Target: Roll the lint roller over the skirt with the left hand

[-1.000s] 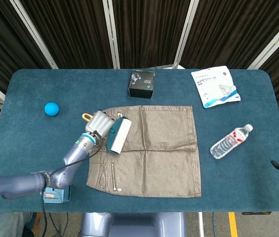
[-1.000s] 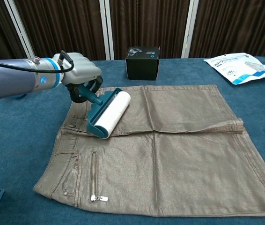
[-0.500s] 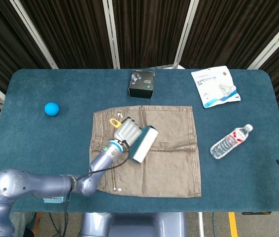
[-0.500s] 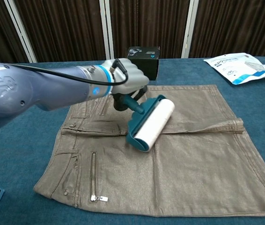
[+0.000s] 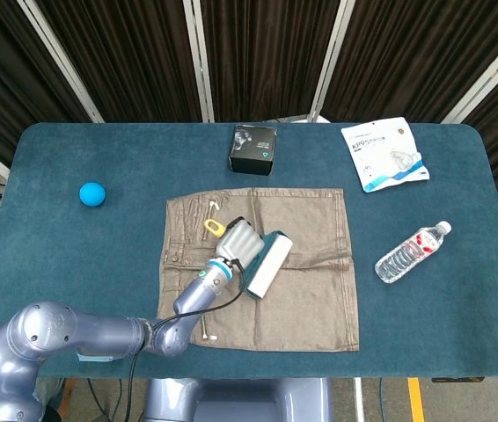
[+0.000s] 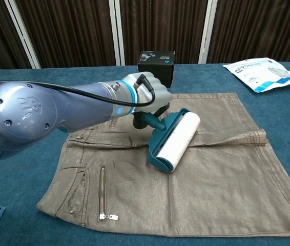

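Note:
A tan skirt (image 5: 306, 299) (image 6: 222, 174) lies flat on the blue table, with its zipper at the near left. My left hand (image 5: 239, 239) (image 6: 146, 93) grips the teal handle of the lint roller (image 5: 265, 265) (image 6: 176, 141). The white roll rests on the middle of the skirt, slanting toward the near left. Part of the skirt's left side is hidden behind my left forearm in the chest view. The head view shows part of my right hand at the right edge.
A black box (image 5: 254, 149) (image 6: 156, 67) stands just behind the skirt. A white packet (image 5: 383, 153) (image 6: 264, 74) lies at the back right and a water bottle (image 5: 412, 251) at the right. A blue ball (image 5: 92, 194) sits at the far left.
My left hand has carried the lint roller rightward from the skirt's left waistband to its middle, with the roll staying on the fabric.

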`<state>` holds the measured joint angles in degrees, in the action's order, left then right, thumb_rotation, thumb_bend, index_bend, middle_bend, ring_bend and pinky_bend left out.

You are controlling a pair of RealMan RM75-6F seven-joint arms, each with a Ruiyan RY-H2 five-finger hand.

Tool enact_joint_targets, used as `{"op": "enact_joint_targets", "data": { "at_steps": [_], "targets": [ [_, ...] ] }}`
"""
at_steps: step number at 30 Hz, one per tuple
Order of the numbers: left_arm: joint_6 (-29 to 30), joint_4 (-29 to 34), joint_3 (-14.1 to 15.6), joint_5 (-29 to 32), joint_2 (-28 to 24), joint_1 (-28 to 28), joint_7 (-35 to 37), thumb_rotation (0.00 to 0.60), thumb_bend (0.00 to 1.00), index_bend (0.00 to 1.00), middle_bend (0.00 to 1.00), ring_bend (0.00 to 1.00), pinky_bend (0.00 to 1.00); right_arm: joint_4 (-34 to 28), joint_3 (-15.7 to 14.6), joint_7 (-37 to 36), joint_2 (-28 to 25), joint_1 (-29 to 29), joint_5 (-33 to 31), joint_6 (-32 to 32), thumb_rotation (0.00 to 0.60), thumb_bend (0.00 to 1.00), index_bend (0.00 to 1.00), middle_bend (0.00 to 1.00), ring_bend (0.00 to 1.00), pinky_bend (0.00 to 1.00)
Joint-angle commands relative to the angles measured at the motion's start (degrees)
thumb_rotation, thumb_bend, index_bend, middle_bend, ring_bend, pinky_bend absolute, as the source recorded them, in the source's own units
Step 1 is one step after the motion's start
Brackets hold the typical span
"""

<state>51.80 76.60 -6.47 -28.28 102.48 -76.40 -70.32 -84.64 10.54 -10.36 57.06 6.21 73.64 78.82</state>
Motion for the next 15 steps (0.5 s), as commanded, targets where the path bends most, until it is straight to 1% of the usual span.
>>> {"op": "enact_joint_targets", "data": {
  "at_steps": [1, 5, 8, 15],
  "targets": [
    [0.45, 0.30, 1.07, 0.73, -1.36, 0.81, 0.38, 0.600, 0.74, 0.72, 0.52, 0.42, 0.45, -0.14, 0.06, 0.18, -0.06, 0.04, 0.05, 0.05, 0.600, 0.00, 0.00, 0.00, 0.00, 0.00],
    [0.36, 0.92, 2.88, 1.04, -4.39, 2.36, 1.50, 0.600, 0.74, 0.72, 0.52, 0.42, 0.45, -0.34, -0.07, 0.85, 0.10, 0.07, 0.23, 0.09, 0.600, 0.00, 0.00, 0.00, 0.00, 0.00],
    [0.32, 0.78, 4.84, 1.33, -7.53, 3.78, 1.98, 0.600, 0.74, 0.72, 0.52, 0.42, 0.45, -0.48, -0.17, 1.50, 0.27, 0.17, 0.38, 0.08, 0.600, 0.00, 0.00, 0.00, 0.00, 0.00],
    [-0.14, 2.03, 7.79, 3.22, -13.49, 6.06, 3.23, 0.600, 0.74, 0.72, 0.52, 0.42, 0.45, -0.92, -0.45, 3.00, 0.79, 0.73, 0.52, -0.75, 0.600, 0.00, 0.00, 0.00, 0.00, 0.00]
  ]
}}
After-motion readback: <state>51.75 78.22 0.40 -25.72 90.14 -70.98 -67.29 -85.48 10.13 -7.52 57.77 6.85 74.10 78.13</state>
